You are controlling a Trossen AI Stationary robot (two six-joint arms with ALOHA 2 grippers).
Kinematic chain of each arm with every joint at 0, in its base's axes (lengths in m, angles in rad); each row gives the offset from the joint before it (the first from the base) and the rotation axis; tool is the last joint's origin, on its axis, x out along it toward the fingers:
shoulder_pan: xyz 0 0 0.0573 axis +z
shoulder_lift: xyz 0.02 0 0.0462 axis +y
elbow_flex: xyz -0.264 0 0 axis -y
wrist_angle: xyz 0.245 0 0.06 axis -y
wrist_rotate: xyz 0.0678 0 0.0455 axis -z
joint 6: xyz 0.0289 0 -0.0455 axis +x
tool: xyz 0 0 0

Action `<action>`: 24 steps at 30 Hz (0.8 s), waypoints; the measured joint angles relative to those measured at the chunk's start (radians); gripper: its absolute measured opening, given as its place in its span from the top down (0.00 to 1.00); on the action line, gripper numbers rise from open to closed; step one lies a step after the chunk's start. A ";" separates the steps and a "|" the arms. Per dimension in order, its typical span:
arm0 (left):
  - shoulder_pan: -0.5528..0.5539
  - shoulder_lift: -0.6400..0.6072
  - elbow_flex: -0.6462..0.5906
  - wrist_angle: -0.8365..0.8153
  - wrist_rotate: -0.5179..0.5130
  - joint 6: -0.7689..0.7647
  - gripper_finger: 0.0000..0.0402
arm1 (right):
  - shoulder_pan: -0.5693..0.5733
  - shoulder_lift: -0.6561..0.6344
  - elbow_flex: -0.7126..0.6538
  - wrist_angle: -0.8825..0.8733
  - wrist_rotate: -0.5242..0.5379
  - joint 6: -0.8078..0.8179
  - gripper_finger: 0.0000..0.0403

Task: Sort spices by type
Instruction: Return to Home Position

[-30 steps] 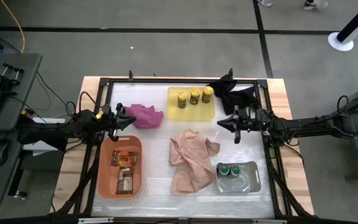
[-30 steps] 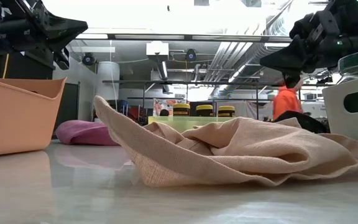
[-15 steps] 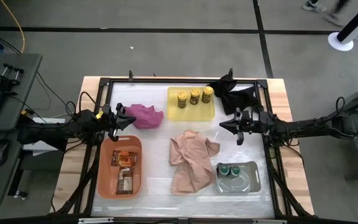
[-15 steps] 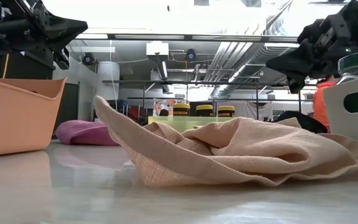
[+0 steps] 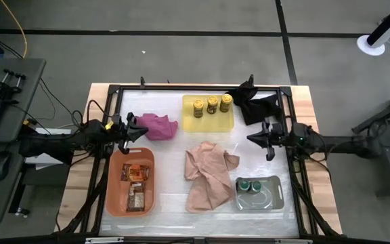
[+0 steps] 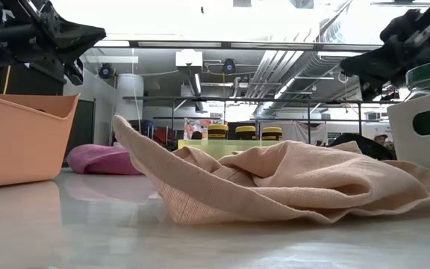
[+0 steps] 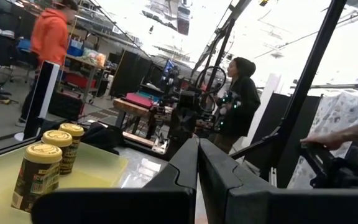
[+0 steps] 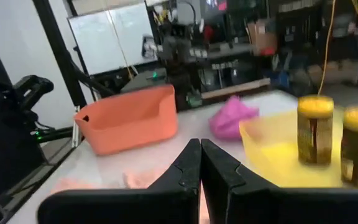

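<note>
Three yellow-lidded jars (image 5: 212, 104) stand upright in the yellow tray (image 5: 208, 120) at the far middle; they also show as jars (image 7: 44, 168) in the left wrist view. Two green-lidded jars (image 5: 251, 184) stand in the clear tray (image 5: 273, 193) at the near right. Brown-orange packets (image 5: 135, 184) lie flat in the orange tray (image 5: 114, 196). My left gripper (image 5: 138, 129) hangs shut above the table beside the pink cloth, its fingers (image 7: 197, 163) closed on nothing. My right gripper (image 5: 250, 139) is shut too (image 8: 201, 163), in the air right of the tan cloth, holding nothing.
A pink cloth (image 5: 158, 125) lies left of the yellow tray. A crumpled tan cloth (image 5: 208, 175) covers the table's middle. A black cloth (image 5: 257, 105) sits at the far right corner. A black frame rims the table. People stand in the room beyond.
My right gripper has drawn back toward the table's right edge, away from the tan cloth, staying shut and level. The jars, packets and cloths have not moved.
</note>
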 joint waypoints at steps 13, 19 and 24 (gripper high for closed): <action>0.000 0.000 0.000 -0.016 -0.001 0.000 1.00 | 0.019 -0.279 0.000 -0.278 0.009 -0.207 1.00; 0.000 0.000 0.000 -0.016 -0.001 0.000 1.00 | 0.028 -0.278 0.000 -0.280 0.013 -0.268 1.00; 0.000 0.000 0.000 -0.016 -0.001 0.000 1.00 | 0.048 -0.263 0.000 -0.282 0.028 -0.269 1.00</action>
